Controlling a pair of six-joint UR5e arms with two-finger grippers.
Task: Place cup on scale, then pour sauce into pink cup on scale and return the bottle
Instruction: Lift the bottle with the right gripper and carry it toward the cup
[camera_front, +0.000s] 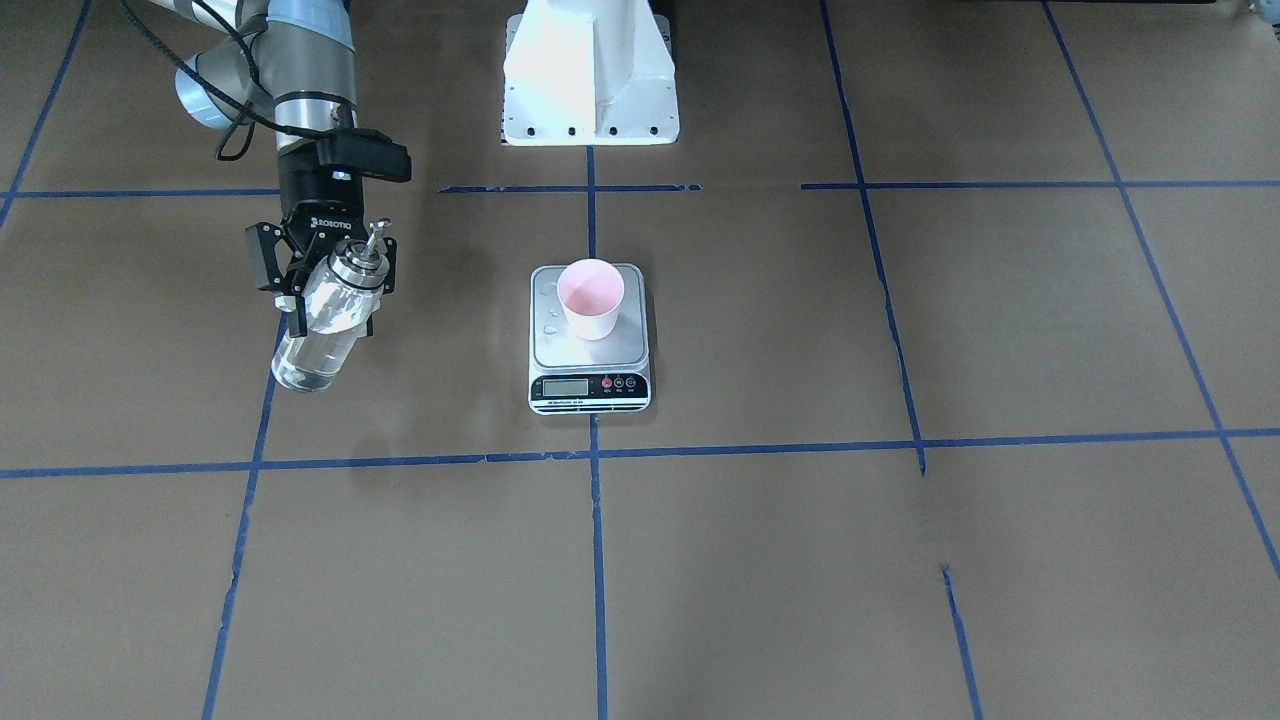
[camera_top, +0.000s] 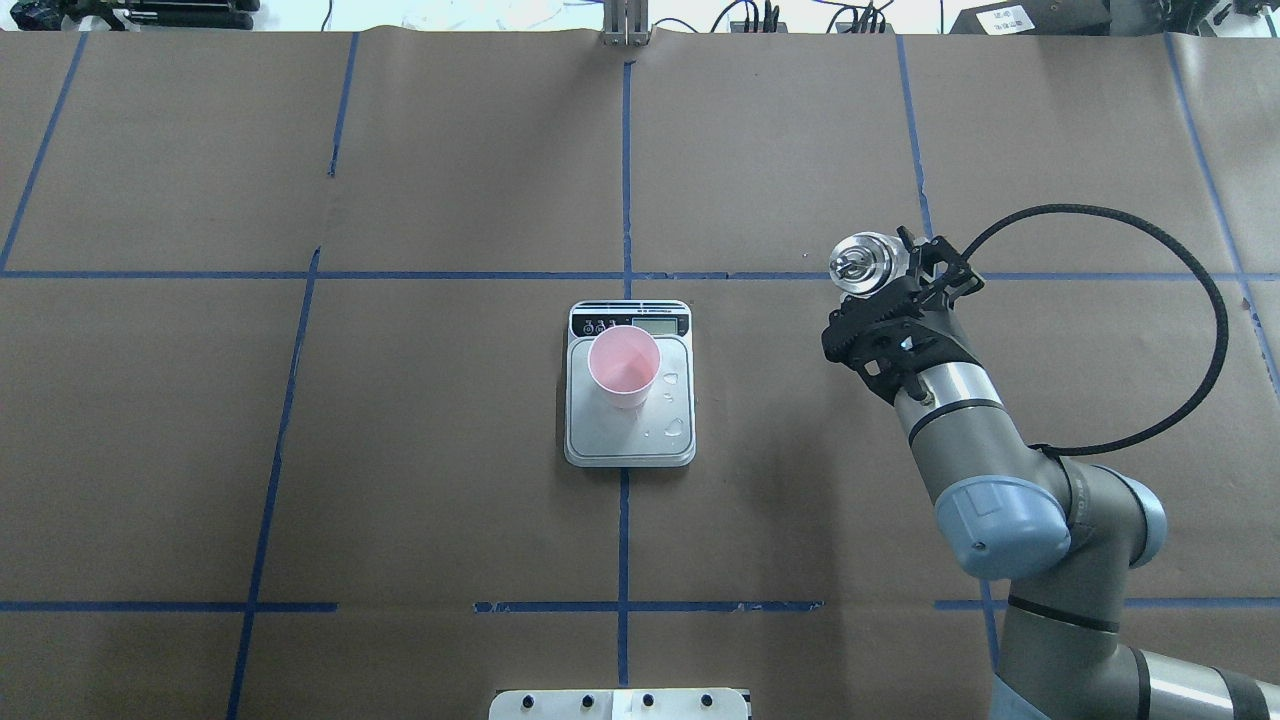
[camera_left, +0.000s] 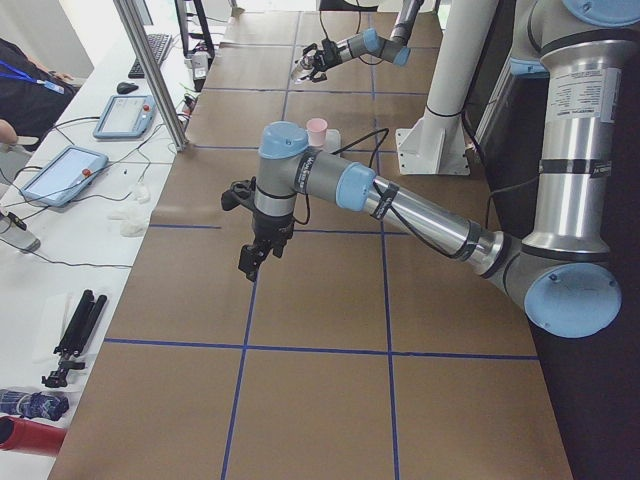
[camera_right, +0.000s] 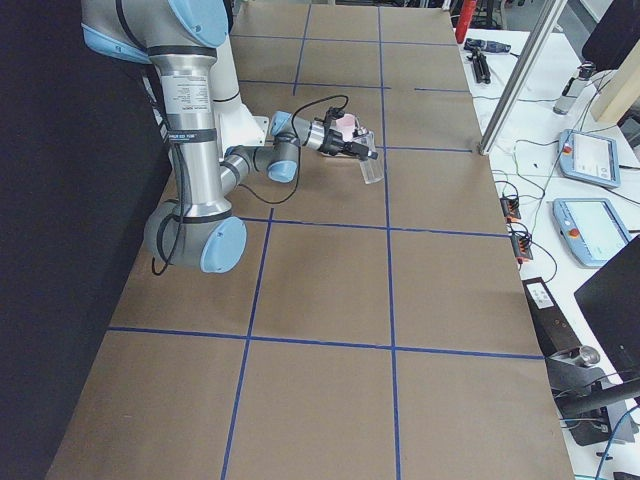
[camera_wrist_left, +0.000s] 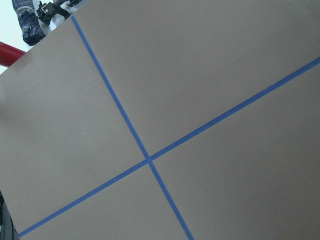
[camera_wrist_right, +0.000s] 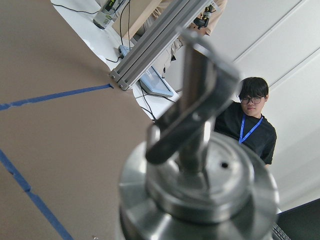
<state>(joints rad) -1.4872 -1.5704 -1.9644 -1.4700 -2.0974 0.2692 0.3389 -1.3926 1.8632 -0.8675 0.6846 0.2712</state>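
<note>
Item 1, your right gripper (camera_front: 332, 318): jaws clamped on the bottle's (camera_front: 310, 355) glass body, bottle tilted, well apart from the scale (camera_front: 590, 352).
Item 2, cup (camera_front: 591, 297): upright on the scale's platform.
Item 3, your left gripper (camera_left: 256, 258): over the table (camera_front: 900, 560); its jaws are wide open.

The scale (camera_front: 560, 345) lies flat at the middle of the worktop, its display strip toward the far edge. The pink cup (camera_front: 591, 297) stands upright on its platform. Well toward the right-hand edge, the bottle (camera_front: 325, 320) hangs tilted, cap uppermost, clamped in the right gripper (camera_front: 335, 298), with clear sauce (camera_front: 308, 358) inside.
</note>
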